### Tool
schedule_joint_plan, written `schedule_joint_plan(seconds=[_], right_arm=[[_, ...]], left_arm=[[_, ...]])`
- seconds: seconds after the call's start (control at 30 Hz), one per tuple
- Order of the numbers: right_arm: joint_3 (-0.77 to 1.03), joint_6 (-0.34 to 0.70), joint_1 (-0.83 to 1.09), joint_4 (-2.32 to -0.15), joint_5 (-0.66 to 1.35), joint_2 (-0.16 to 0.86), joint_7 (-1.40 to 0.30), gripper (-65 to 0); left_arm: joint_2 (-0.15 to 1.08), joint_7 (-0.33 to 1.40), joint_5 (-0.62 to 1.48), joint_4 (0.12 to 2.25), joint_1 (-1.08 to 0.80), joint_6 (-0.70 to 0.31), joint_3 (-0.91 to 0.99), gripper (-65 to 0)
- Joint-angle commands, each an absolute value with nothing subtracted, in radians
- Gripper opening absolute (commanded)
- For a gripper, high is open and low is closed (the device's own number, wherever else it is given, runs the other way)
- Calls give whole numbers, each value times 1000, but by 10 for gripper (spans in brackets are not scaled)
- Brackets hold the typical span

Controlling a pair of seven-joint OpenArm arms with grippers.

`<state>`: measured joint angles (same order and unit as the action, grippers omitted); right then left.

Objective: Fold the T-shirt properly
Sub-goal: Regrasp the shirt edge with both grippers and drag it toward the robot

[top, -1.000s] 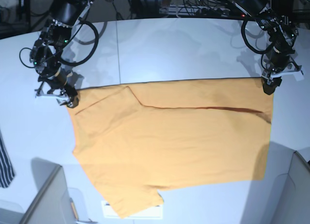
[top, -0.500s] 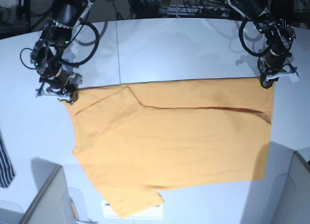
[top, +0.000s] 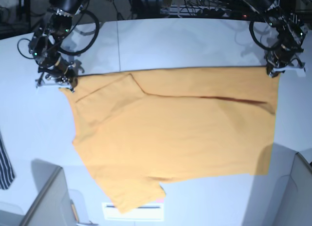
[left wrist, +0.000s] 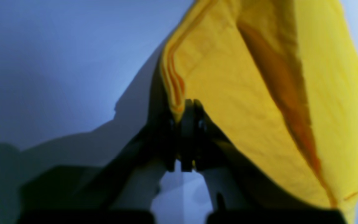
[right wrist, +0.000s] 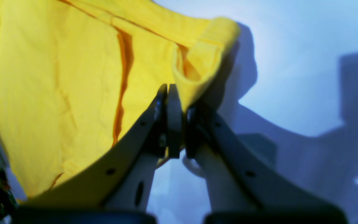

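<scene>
The orange-yellow T-shirt (top: pixel 170 133) lies spread on the white table (top: pixel 185 40), folded along a crease near its far edge, with a sleeve at the front. My left gripper (top: pixel 273 72) is shut on the shirt's far right corner. In the left wrist view the gripper (left wrist: pixel 185 109) pinches the layered hem of the shirt (left wrist: pixel 244 93). My right gripper (top: pixel 68 85) is shut on the far left corner. In the right wrist view the gripper (right wrist: pixel 174 93) clamps a folded edge of the shirt (right wrist: pixel 57 77). The neckline tag is hidden.
A dark navy striped garment (top: pixel 5 162) hangs at the left edge. Grey partitions stand at the front left (top: pixel 46 201) and front right (top: pixel 292 192). A white sheet (top: pixel 131 212) lies under the shirt's front. Cables run along the far edge.
Both grippers have moved toward the far side of the table with their corners, pulling the shirt's far edge back and taut. The shirt's body has slid a little with them.
</scene>
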<state>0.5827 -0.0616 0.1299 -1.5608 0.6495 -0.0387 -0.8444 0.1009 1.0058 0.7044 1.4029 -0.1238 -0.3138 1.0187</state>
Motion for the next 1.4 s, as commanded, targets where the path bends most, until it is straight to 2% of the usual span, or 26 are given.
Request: schedule_joint_plan(seconds=[0.0, 0.17, 0.43, 0.57, 1.37], right_arm=[[584, -54, 131, -1601, 659, -31, -843, -650], [585, -54, 209, -1721, 661, -36, -888, -650], [607, -53, 371, -1862, 661, -67, -917, -650], [651, -48, 426, -1876, 661, -96, -917, -650], [651, -47, 595, -1908, 662, -97, -917, -650]], left_arm=[[122, 986, 711, 1448, -131, -315, 1024, -650], [117, 986, 711, 1567, -240, -320, 1024, -650], [117, 986, 713, 1629, -357, -321, 1026, -650], [117, 986, 713, 1652, -406, -321, 1027, -650], [101, 984, 713, 1710, -562, -321, 1032, -650]])
